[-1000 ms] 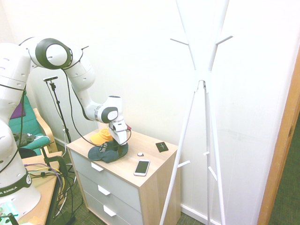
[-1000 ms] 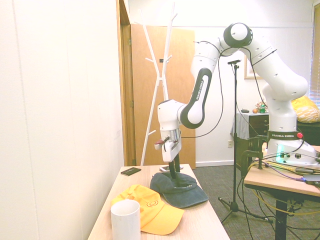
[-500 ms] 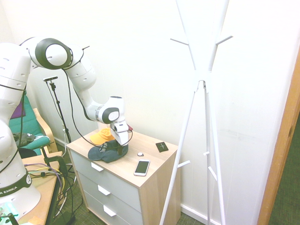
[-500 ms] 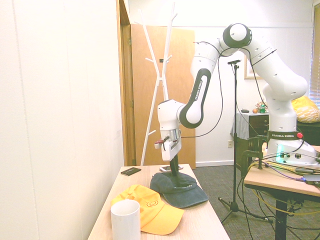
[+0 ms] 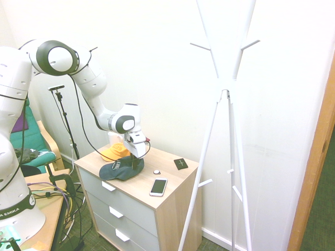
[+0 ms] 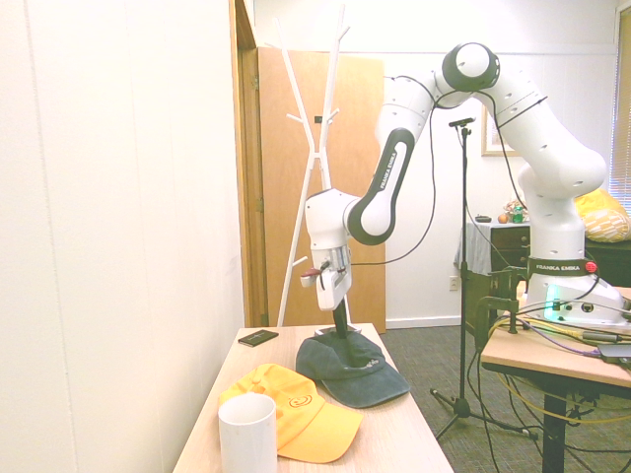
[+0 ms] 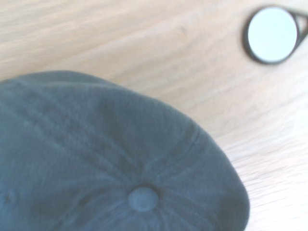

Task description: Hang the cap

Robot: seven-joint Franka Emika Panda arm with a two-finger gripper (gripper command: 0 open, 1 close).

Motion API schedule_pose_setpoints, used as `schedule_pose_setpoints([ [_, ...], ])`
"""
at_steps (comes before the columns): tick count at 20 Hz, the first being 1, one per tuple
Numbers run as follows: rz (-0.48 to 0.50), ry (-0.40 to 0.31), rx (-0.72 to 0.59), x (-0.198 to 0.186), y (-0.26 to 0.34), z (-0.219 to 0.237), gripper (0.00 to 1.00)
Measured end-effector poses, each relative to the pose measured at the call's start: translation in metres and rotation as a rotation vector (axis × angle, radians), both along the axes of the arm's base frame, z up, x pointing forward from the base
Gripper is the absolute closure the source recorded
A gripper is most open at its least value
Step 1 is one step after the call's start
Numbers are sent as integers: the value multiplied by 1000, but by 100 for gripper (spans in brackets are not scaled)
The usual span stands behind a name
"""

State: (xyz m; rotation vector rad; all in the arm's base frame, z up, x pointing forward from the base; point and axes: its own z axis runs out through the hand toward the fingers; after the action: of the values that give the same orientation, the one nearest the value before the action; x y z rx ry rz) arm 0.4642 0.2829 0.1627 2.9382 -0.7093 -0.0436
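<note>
The dark navy cap (image 5: 119,169) lies on the wooden dresser top (image 5: 168,196), brim toward the front. My gripper (image 5: 137,162) comes down onto its crown and is shut on the fabric there, which is pulled up into a small peak (image 6: 341,342). The brim (image 6: 368,386) still rests on the wood, and in that view my gripper (image 6: 340,328) stands straight above the crown. The wrist view shows the cap's crown and top button (image 7: 143,198) from close by. The white coat stand (image 5: 226,89) rises to the right of the dresser, its pegs bare.
An orange-yellow cap (image 6: 296,409) lies beside the dark one, with a white cup (image 6: 246,436) by it. On the dresser top also lie a phone (image 5: 158,186), a small white disc (image 5: 156,171) and a black card (image 5: 180,163). A wooden door (image 6: 296,187) stands behind the coat stand.
My gripper has risen a little and shifted toward the coat stand, drawing the dark cap's crown up with it. The cap's brim has stayed on the dresser.
</note>
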Motion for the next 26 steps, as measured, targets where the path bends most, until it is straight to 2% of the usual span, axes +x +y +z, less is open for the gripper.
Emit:
schedule_pose_setpoints([
  [5,108,-73,-99,10,22,106,100],
  [10,149,-239,-173,21,13,240,100],
  [14,115,-403,-245,45,-23,358,100],
  [17,81,-486,-311,61,-64,436,100],
  [21,68,-575,-478,68,-110,514,100],
  [26,20,-666,-532,54,-143,592,100],
])
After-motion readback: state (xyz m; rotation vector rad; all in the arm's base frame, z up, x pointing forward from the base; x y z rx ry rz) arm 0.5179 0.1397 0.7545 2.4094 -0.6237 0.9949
